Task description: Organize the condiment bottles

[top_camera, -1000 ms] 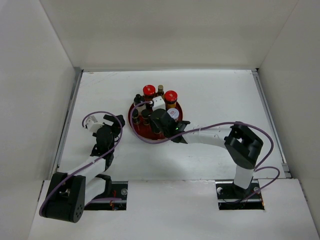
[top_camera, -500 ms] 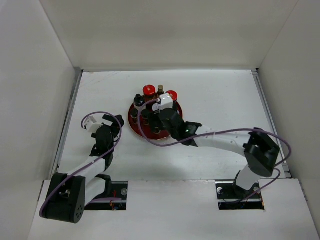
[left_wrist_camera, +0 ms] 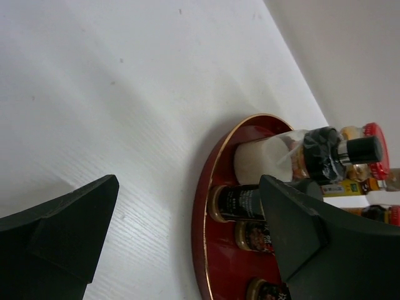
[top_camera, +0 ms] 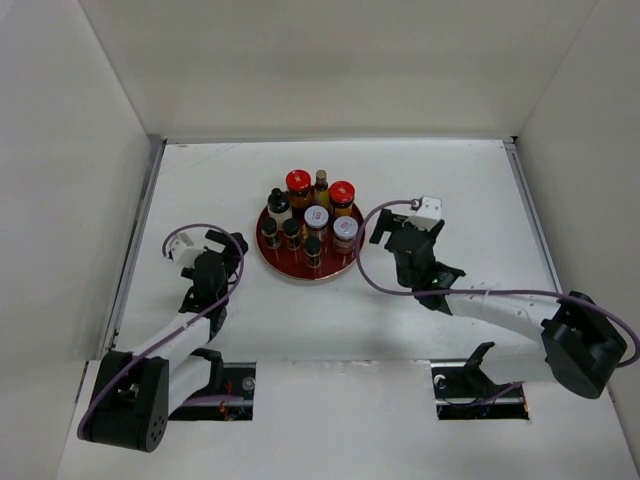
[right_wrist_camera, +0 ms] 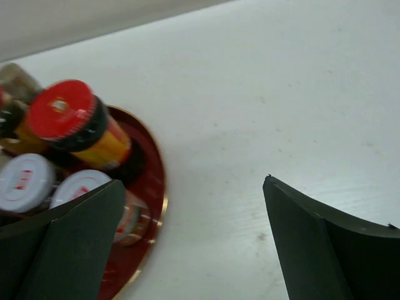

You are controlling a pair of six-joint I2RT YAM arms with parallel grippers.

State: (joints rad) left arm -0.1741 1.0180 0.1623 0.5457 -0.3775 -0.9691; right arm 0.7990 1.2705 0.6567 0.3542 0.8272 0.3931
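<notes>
1. Right jaws: spread, empty, just backed off to about 3 o'clock of the tray (top_camera: 300,272). A second ago they were over it.
2. Left jaws: spread too, parked around 8 o'clock.
3. Bottles (top_camera: 317,218) all upright on the tray, 12 o'clock on the desk (top_camera: 450,170). Looks pretty much done imo.

The top camera sits high over the near edge of the flat white table (top_camera: 450,190), looking down. The left wrist camera is low, close by the left rim of the round red tray (left_wrist_camera: 203,187). The right wrist camera is close above the tray's right rim (right_wrist_camera: 153,181). All three show the tray (top_camera: 300,272) and small glass bottles (top_camera: 318,217).
</notes>
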